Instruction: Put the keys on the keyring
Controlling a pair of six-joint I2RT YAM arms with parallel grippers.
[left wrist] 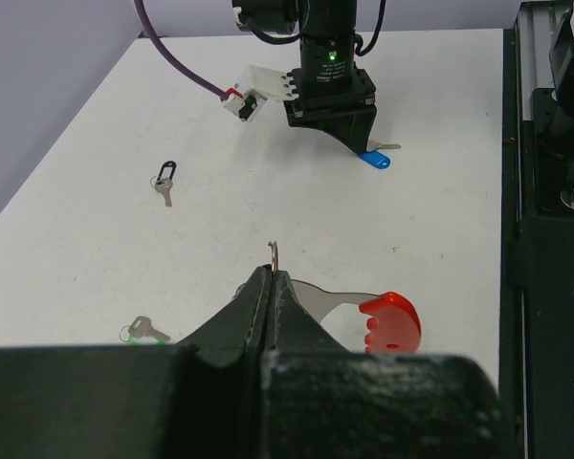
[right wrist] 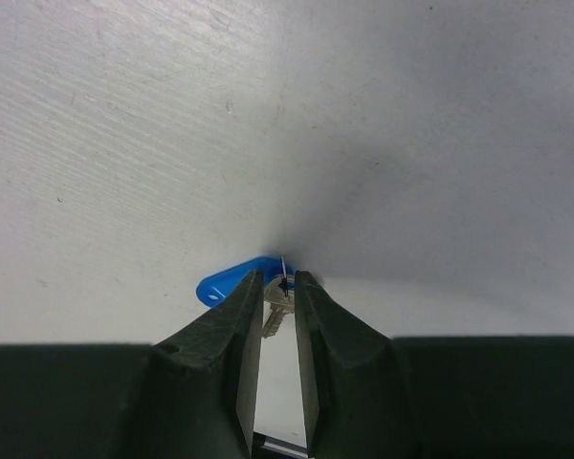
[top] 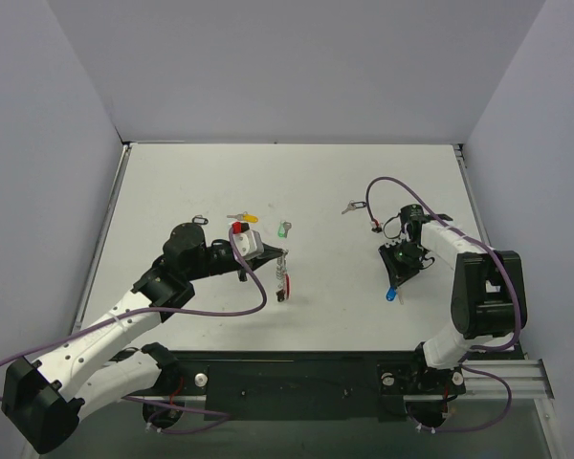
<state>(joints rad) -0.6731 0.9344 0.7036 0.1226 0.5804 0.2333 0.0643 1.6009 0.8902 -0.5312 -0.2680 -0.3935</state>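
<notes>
Left gripper: jaws pressed together on the keyring. In the left wrist view a thin loop of wire stands up from between the fingertips. The metal strip and red tag hang out to one side of them. This sits about mid-worktop, somewhat nearer the near edge than the far.

Right gripper: lowered to the worktop towards the right edge. The jaws are narrow and stand part open around the blue-tagged key. Its silver blade lies in the gap, and the blue tag sticks out past one finger. The key still lies on the surface.

Loose on the worktop, towards the far edge: yellow-tagged key, green-tagged key and a key on a black loop.
</notes>
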